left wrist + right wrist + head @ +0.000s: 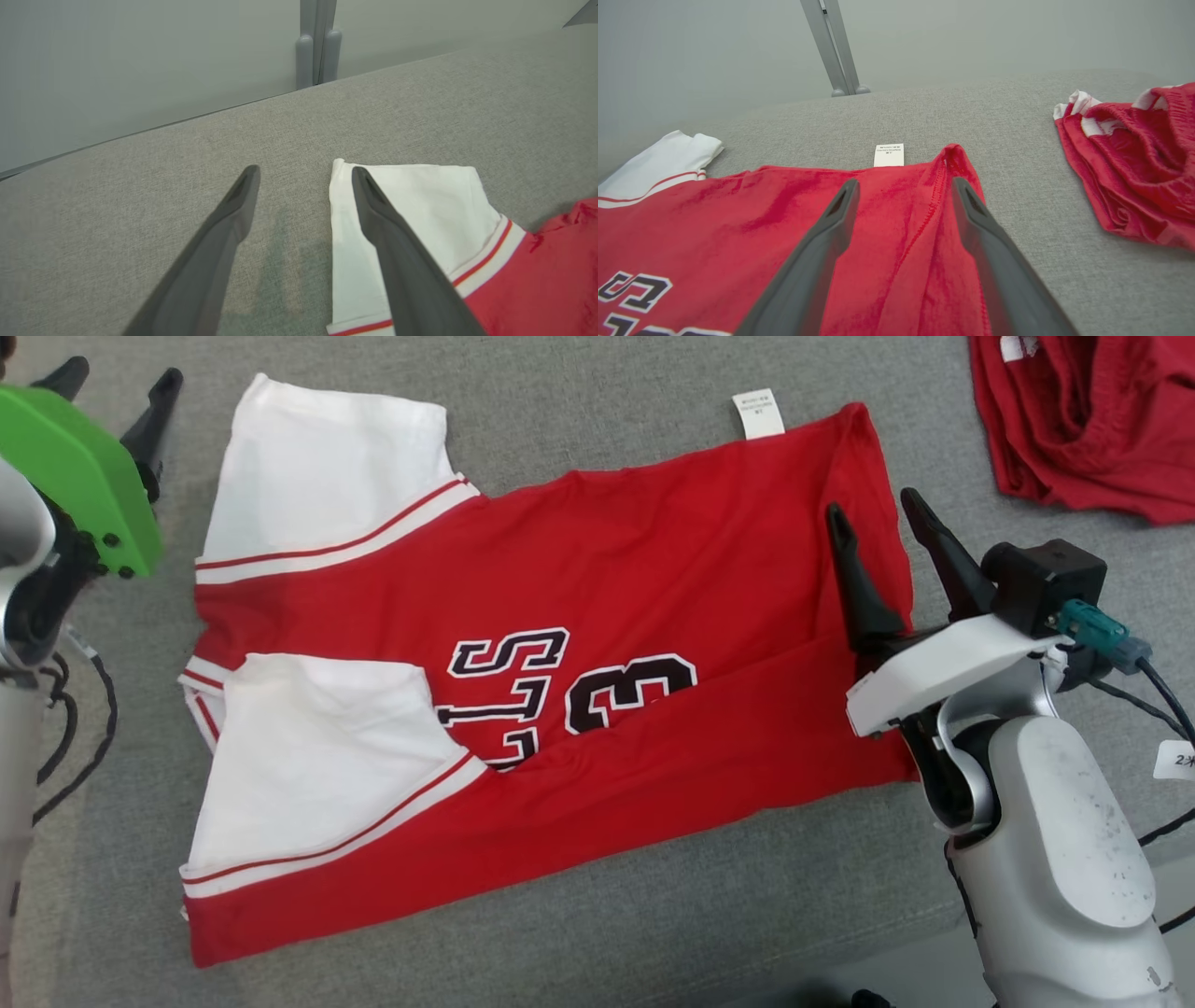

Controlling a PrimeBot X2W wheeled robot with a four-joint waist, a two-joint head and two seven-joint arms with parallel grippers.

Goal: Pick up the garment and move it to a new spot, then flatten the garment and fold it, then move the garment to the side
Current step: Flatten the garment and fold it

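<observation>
Dark fingers splayed wide, pinching nothing: hovering right gripper (873,506) over the red hem end of the garment (597,579), left gripper (119,378) equally gaping, empty, just beside the far white sleeve (327,457). Lying flat on the grey fabric surface (579,933), near side seemingly folded in over the lettering. Probably mid-fold. Next calling for dropping both, pinching far sleeve and far hem corner, carrying them across together, steering clear of the red pile (1083,429).

even soft light, sharp, faint shadows
</observation>
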